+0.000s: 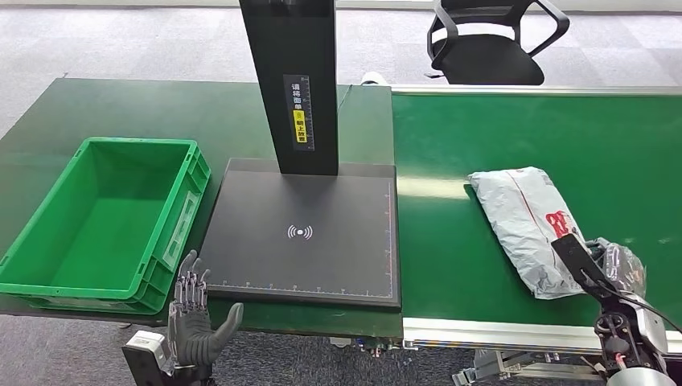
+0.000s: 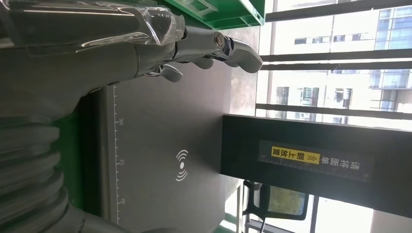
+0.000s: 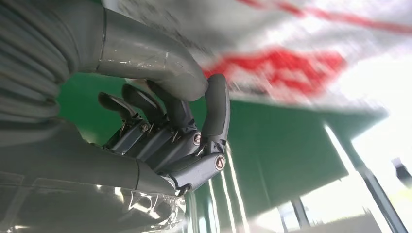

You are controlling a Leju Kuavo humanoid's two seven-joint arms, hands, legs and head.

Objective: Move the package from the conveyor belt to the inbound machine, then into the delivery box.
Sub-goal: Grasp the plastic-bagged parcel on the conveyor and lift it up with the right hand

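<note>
From the head view, the green conveyor belt (image 1: 499, 241) takes up the scene from about 1 to 4 o'clock. The green table (image 1: 121, 112) fills the 9 to 11 o'clock side. At the centre lies the dark scanner plate (image 1: 306, 233) with a white wireless mark, and a black post (image 1: 291, 80) rises from its far edge toward 12 o'clock, bearing a yellow label. The green box (image 1: 96, 225) sits at 9 o'clock, just beside the plate. A black office chair (image 1: 490, 40) stands on the carpet at 1 o'clock, beyond the belt.

The package (image 1: 523, 221), a grey plastic mailer with red print, lies on the belt at 3 to 4 o'clock, well apart from the plate.

The right hand (image 3: 165, 126) is at 4 o'clock, at the near end of the package; in the right wrist view its fingers (image 3: 216, 111) are curled in toward the palm with the blurred mailer right next to them, but I cannot tell whether they actually grip it.

The left hand (image 1: 193, 318) hovers at 7 o'clock by the near corner of the box, fingers spread apart, holding nothing.
</note>
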